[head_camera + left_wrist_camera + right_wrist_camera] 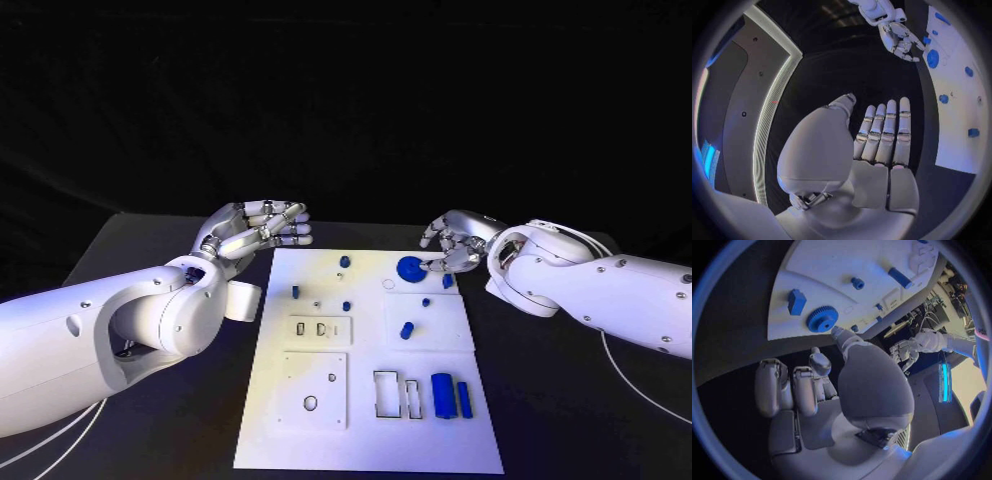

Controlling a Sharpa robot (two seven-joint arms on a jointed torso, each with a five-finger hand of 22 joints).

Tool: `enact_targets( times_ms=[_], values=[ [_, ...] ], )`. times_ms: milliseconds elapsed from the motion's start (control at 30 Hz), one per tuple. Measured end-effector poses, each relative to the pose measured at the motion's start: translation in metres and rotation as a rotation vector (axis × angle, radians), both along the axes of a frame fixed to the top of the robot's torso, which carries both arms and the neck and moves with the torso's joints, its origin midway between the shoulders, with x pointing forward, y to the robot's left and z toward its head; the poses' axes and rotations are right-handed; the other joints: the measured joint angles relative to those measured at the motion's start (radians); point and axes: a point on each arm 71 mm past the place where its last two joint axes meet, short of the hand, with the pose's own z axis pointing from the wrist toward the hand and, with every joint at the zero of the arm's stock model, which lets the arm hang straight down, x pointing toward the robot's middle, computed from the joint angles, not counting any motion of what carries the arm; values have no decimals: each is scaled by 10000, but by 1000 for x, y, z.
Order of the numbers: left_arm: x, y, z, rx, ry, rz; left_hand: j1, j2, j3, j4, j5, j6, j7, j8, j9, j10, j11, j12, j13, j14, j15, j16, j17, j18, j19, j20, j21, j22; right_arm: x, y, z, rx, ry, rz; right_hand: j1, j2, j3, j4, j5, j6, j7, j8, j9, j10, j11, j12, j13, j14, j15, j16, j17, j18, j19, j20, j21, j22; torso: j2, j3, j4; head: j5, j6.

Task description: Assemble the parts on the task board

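The white task board [368, 440] lies in the middle of the black table. A blue gear [411, 268] sits near its far right corner, also seen from the right wrist [822, 319] and from the left wrist [932, 58]. My right hand [454, 245] hovers just beyond the gear with fingers bent, holding nothing; its thumb tip [839, 332] is close to the gear's rim. My left hand [260, 228] is raised off the board's far left corner, its fingers [886, 130] straight, side by side and empty. Two blue bars [453, 397] stand at the near right.
Small blue parts are scattered on the board: a peg [346, 260], a stud [346, 306], an oblong piece [407, 329] and a block [796, 301]. Rectangular slots [397, 393] and a round hole [310, 402] mark the near half. Black table surrounds the board.
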Motion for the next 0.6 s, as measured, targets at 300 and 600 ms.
enact_targets(
  times_ms=[300,600],
  values=[
    [0,0,0,-8,12,-20,0,0,0,0,0,0,0,0,0,0,0,0,0,0,0,0,-1,0,1,-1,0,0,4,8,-7,8,276,57,0,0,-68,68,0,-68,-2,12,-1,101,9,315,407,4,68,80,-1,-1,35,36,19,-1,4,-19,2,21,-43],
    [1,0,0,-4,23,-12,0,0,0,0,0,0,0,0,1,0,0,0,0,0,0,0,0,0,1,-2,0,1,4,13,-17,-36,471,143,78,78,-68,68,0,-68,-2,51,-2,185,23,445,579,4,69,117,-2,-1,34,36,74,-3,2,-19,5,45,-100]
  ],
)
